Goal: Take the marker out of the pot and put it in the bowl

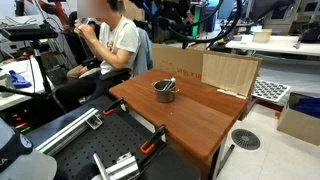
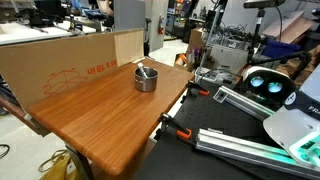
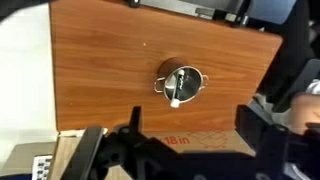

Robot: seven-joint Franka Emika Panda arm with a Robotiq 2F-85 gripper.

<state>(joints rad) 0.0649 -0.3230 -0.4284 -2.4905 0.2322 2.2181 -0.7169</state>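
Note:
The small silver pot (image 1: 165, 92) stands on the wooden table (image 1: 200, 118), near the cardboard wall; it also shows in the other exterior view (image 2: 146, 79) and in the wrist view (image 3: 181, 82). The marker (image 3: 176, 90) lies slanted inside the pot, its light tip over the rim, and shows as a light stick in an exterior view (image 2: 143, 70). My gripper (image 3: 192, 138) is open and empty, high above the table, with the pot between and beyond its two dark fingers. No bowl is in view. The gripper is partly in view at the top of the first exterior view.
A cardboard panel (image 2: 60, 60) stands along the table's far edge and shows in the wrist view (image 3: 185, 140). A seated person (image 1: 110, 45) is behind the table. Orange clamps (image 2: 176, 128) grip the table edge beside the black robot base.

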